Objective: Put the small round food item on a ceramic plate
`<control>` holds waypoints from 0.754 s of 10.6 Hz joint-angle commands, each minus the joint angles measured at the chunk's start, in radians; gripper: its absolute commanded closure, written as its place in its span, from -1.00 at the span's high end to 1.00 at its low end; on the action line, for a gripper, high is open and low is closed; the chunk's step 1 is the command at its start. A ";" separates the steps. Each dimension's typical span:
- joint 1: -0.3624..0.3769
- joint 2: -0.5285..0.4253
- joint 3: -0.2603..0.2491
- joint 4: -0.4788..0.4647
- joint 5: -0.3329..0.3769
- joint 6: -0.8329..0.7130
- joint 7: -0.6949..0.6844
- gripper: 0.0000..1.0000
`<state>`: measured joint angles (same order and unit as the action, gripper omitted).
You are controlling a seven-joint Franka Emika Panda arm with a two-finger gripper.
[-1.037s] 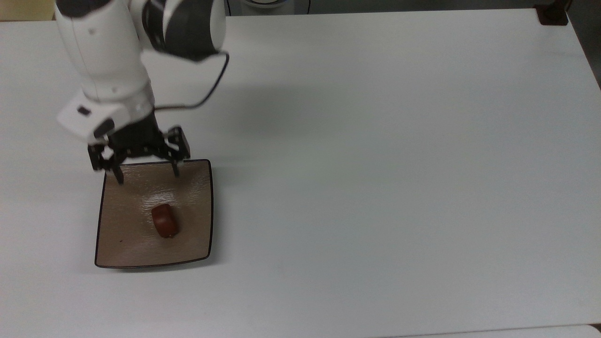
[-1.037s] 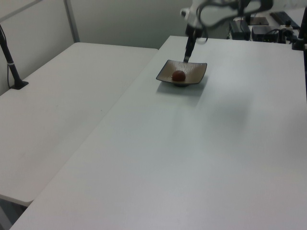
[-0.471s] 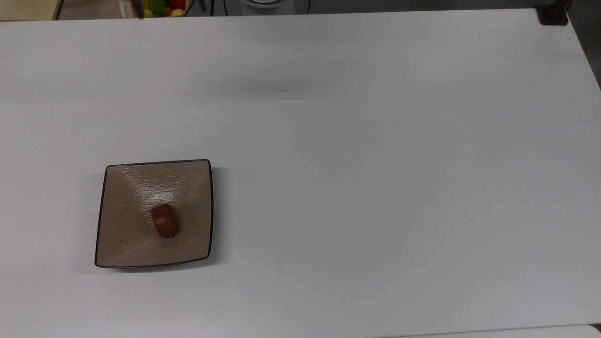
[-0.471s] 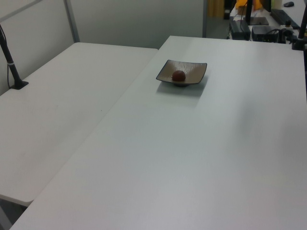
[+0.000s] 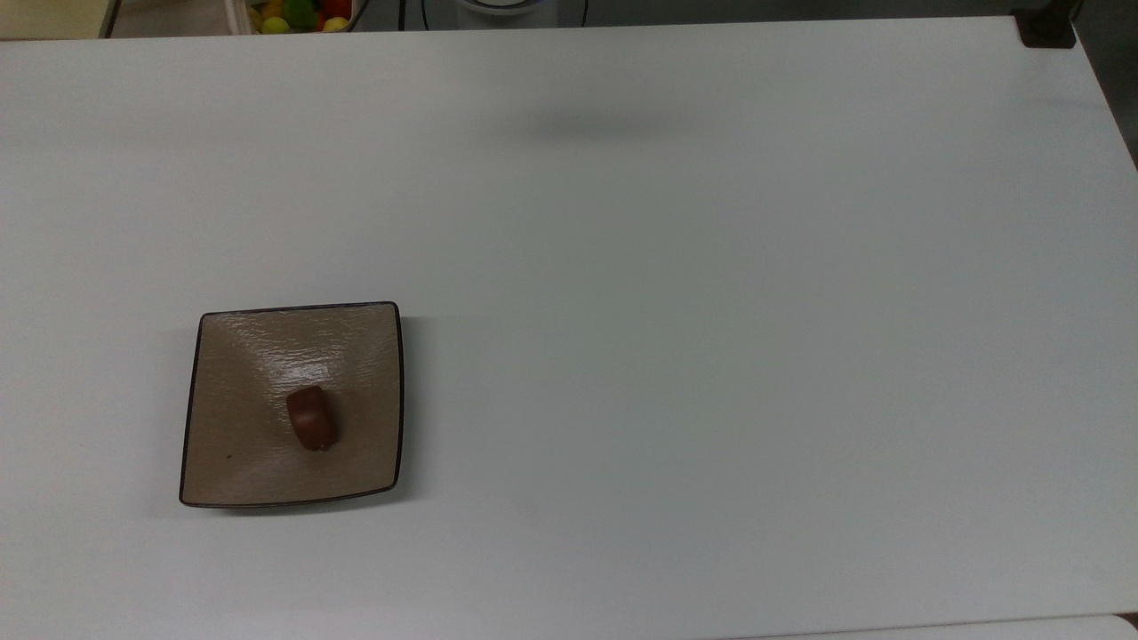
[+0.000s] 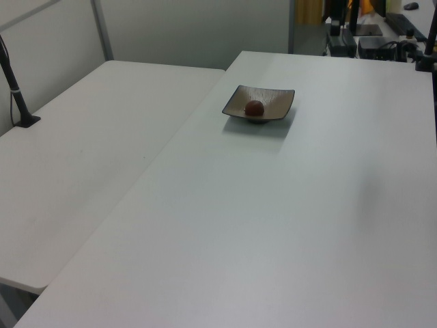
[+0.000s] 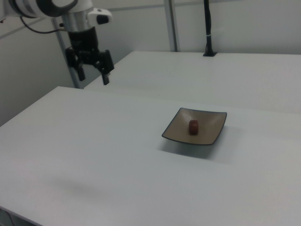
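The small round food item (image 5: 311, 418), a dark reddish-brown glossy lump, lies near the middle of the square tan ceramic plate (image 5: 240, 356) with its thin black rim. In the left view the food item (image 6: 255, 107) rests on the plate (image 6: 273, 102) at the far end of the table. In the right view the food item (image 7: 194, 127) sits in the plate (image 7: 211, 123). My gripper (image 7: 93, 76) hangs open and empty high at the right view's upper left, far from the plate.
A container of yellow, green and red fruits (image 5: 298, 13) sits beyond the table's far edge at the top view's upper left. A black post (image 7: 207, 28) stands on the adjoining table (image 6: 89, 130). Equipment and cables (image 6: 372, 37) crowd the left view's far right.
The arm has lifted away from the plate and left the top view. Its shadow has drifted across the table. Food item and plate have not moved.
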<state>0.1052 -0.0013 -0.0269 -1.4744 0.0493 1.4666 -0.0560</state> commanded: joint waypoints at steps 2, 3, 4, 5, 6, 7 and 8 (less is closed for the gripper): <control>0.088 -0.091 -0.044 -0.183 0.011 0.173 0.019 1.00; 0.087 -0.088 -0.047 -0.188 0.027 0.191 0.009 1.00; 0.083 -0.082 -0.047 -0.182 0.059 0.193 0.004 1.00; 0.085 -0.075 -0.047 -0.179 0.064 0.192 0.004 1.00; 0.087 -0.072 -0.047 -0.179 0.064 0.192 0.005 1.00; 0.088 -0.069 -0.047 -0.178 0.064 0.192 0.010 1.00; 0.088 -0.068 -0.047 -0.178 0.064 0.192 0.011 1.00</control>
<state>0.1725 -0.0442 -0.0559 -1.6128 0.0969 1.6289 -0.0514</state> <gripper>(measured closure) 0.000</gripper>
